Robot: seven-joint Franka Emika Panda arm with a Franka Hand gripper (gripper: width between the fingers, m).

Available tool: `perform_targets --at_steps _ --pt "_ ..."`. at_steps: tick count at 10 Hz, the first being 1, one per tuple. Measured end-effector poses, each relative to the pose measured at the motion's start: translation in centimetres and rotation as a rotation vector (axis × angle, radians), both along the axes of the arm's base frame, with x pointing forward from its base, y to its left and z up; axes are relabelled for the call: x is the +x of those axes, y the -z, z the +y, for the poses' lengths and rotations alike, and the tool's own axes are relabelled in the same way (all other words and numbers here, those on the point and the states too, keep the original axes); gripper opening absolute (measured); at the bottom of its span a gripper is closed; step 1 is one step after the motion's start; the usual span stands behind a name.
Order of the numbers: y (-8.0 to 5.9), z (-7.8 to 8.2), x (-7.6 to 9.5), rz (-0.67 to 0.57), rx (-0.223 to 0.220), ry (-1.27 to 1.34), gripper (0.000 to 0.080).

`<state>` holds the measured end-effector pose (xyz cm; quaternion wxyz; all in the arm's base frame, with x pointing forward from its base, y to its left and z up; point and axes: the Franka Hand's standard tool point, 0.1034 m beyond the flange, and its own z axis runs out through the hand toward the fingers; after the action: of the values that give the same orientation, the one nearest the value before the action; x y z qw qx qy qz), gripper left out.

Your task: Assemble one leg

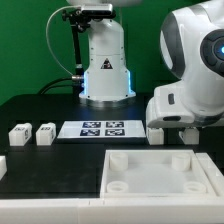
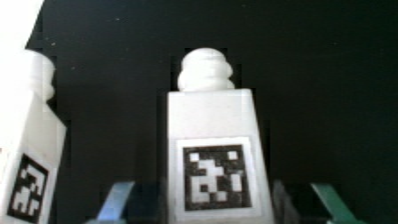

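In the wrist view a white leg [image 2: 214, 140] lies on the black table between my fingertips, its marker tag facing the camera and its rounded peg pointing away. My gripper [image 2: 226, 205] is closing on the leg; the fingers are not yet against the leg's sides. A second leg [image 2: 27, 150] lies close beside it. In the exterior view my gripper [image 1: 186, 132] is low over the table at the right, next to a leg [image 1: 155, 130]. Two more legs [image 1: 18, 133] [image 1: 45, 133] lie at the exterior view's left.
The large white tray-like part [image 1: 160, 172] with round corner sockets lies at the front, just before my gripper. The marker board [image 1: 103, 128] lies in the middle of the table. The robot base [image 1: 105, 70] stands behind it.
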<state>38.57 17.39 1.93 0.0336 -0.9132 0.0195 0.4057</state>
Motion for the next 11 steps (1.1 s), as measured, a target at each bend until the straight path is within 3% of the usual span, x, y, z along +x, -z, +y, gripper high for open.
perform_targets --at_steps 4,6,8,9,10,11 --pt "-0.5 -0.2 0.0 0.012 0.003 -0.007 0.0285" --pt "-5.4 -1.4 2.9 0.046 0.042 -0.033 0.0287" --pt "-9.2 -3.2 5.6 0.002 0.085 -0.040 0.0287" --pt "-10.8 -3.6 6.4 -0.024 0.089 -0.038 0.0287" --pt "-11.8 -3.4 8.1 -0.150 0.086 -0.028 0.0288" --pt "-11.4 -3.4 8.3 -0.325 0.071 -0.012 0.0288"
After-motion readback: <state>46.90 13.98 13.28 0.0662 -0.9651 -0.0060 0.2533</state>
